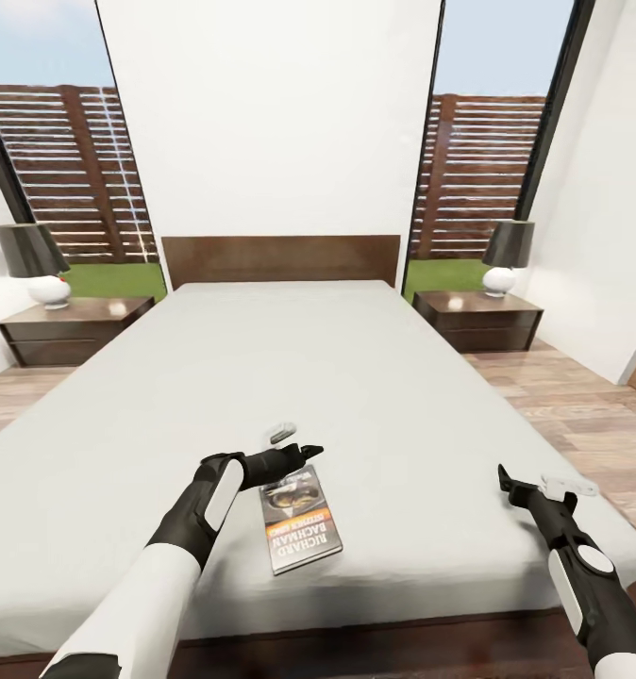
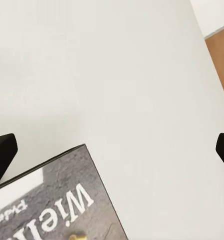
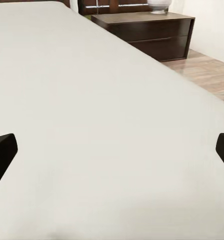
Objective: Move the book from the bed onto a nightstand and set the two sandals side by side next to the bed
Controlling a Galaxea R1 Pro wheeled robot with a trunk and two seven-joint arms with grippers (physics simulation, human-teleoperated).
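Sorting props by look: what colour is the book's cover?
Dark photo, orange band, white lettering on the book; head view shows it best.

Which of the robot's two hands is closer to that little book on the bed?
The left. Its gripper hovers open right at the book's far end, the fingers not gripping it. The right gripper is open too, well off to the book's right near the mattress edge.

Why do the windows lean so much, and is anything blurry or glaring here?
Head view: wide-angle lens tilts the windows outward; soft even daylight, a glint on the left nightstand. Left wrist view: the book is close and slightly soft. Right wrist view: the bed looks flat, nearly shadowless.
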